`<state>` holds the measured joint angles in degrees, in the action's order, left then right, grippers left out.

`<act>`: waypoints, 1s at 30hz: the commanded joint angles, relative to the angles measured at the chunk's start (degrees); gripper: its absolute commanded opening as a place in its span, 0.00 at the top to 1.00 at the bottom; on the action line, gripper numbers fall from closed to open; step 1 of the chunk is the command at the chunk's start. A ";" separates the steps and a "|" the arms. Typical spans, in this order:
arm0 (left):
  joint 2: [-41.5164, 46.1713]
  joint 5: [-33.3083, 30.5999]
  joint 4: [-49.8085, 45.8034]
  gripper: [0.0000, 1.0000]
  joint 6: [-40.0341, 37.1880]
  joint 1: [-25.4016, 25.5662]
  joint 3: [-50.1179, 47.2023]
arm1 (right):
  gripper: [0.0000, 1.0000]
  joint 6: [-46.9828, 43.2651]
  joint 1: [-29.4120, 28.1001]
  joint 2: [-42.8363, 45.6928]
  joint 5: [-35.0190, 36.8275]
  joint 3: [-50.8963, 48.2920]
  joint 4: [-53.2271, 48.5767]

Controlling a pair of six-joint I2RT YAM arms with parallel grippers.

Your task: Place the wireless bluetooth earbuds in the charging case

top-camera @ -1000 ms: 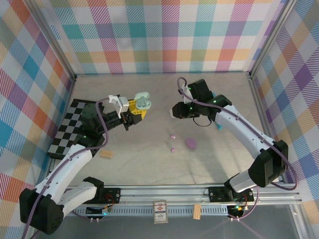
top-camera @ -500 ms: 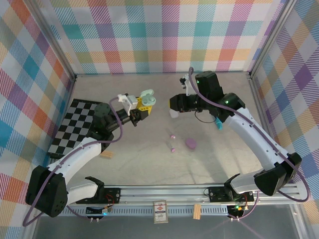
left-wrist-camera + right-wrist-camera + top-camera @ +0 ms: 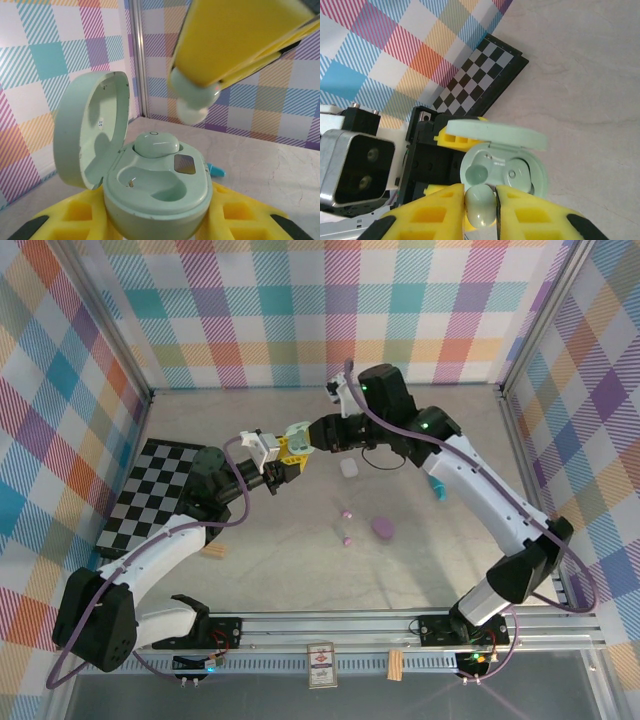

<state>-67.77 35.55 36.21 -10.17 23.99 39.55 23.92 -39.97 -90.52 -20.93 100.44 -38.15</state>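
Right wrist view: mint earbud [image 3: 480, 207] pinched in right gripper [image 3: 480, 199], just above the open charging case [image 3: 506, 172] that left gripper [image 3: 287, 452] clamps, far centre. We fear tilt: bud misses the empty socket [image 3: 150, 182], catches the rim, drops.

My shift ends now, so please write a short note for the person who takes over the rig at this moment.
Left gripper: shut on the open green case.
Right gripper: shut on a green bud, just above the case.
Done: one bud sits in the far slot.
Left: seat the held bud in the empty slot. Two pink buds and a purple case lie on the table.
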 commanded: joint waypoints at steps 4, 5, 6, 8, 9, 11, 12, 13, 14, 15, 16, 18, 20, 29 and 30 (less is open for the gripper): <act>0.97 1.58 1.59 0.68 -1.32 0.71 -0.82 | 0.78 -1.55 -2.30 -1.77 -0.96 3.35 1.34; 0.99 1.50 1.40 0.68 -1.42 0.67 -0.79 | 0.78 -1.44 -2.43 -2.08 -0.83 3.45 1.24; 1.04 1.33 1.31 0.68 -1.50 0.69 -0.93 | 0.78 -1.42 -2.53 -2.27 -0.74 3.78 1.07; 1.27 1.02 1.21 0.68 -1.59 0.75 -1.04 | 0.78 -1.42 -2.61 -2.63 -0.56 4.05 0.79; 1.44 0.80 1.07 0.68 -1.64 0.77 -1.10 | 0.78 -1.47 -2.66 -2.83 -0.68 4.10 0.87; 1.43 0.59 0.95 0.68 -1.81 0.80 -1.06 | 0.78 -1.41 -2.66 -3.36 -0.99 4.45 0.78; 1.39 0.57 0.86 0.68 -1.93 0.80 -1.14 | 0.77 -1.28 -2.74 -3.67 -1.21 4.63 0.60; 1.30 0.57 0.66 0.68 -1.97 0.80 -1.02 | 0.77 -1.31 -2.76 -3.98 -1.38 4.96 0.44; 1.24 0.53 0.55 0.68 -2.11 0.80 -1.00 | 0.77 -1.35 -2.75 -4.26 -1.45 5.08 0.36; 1.32 0.42 0.61 0.67 -2.18 0.80 -1.01 | 0.77 -1.48 -2.83 -4.52 -1.42 5.11 0.28; 1.38 0.28 0.58 0.68 -2.22 0.80 -0.98 | 0.77 -1.49 -2.88 -4.70 -1.23 5.12 -0.08; 1.56 -0.24 0.64 0.68 -2.35 0.80 -1.01 | 0.77 -1.77 -2.88 -5.12 -0.66 5.37 -0.67; 1.67 -0.61 0.70 0.68 -2.35 0.80 -1.04 | 0.77 -1.87 -2.84 -5.36 -0.52 5.23 -0.99; 0.41 -1.95 0.95 0.68 -2.55 0.80 -0.18 | 0.77 -1.10 -2.87 -6.16 -1.73 5.09 -1.73; 0.29 -2.18 1.01 0.68 -2.49 0.80 -0.18 | 0.77 -1.00 -2.86 -6.09 -1.83 4.98 -1.75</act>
<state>-67.66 34.02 35.94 -11.64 24.32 38.79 23.14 -42.46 -95.98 -21.37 104.27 -39.09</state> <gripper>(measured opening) 0.334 0.228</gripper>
